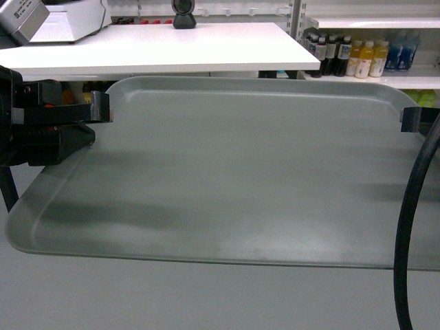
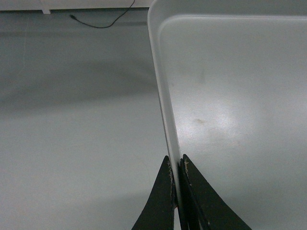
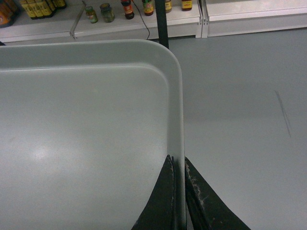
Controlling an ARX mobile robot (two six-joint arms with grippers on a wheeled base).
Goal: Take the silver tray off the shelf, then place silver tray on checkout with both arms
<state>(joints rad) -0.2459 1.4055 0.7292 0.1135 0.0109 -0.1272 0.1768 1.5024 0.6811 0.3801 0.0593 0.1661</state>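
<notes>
Grey silver tray (image 1: 227,172) hangs level in the air between my arms, left gripper (image 1: 96,113) and right gripper (image 1: 411,120) jaws clamped on its short rims, white desk (image 1: 158,48) straight ahead.

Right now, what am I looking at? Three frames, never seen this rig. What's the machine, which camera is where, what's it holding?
It is a wheeled robot with two arms, each ending in a black clamp. The wide picture comes from a camera on the robot looking forward; the other two come from cameras on each wrist, looking along the clamp.

Both arms carry one silver tray, which hangs in the air over the grey floor. The left gripper pinches the tray's left rim, and its wrist view shows the jaws closed on either side of that rim. The right gripper does the same on the right rim.

Ahead is the white checkout counter, with a small black scanner and a boxy machine on it. To the right are shelves of bottles. The tray itself holds nothing.
</notes>
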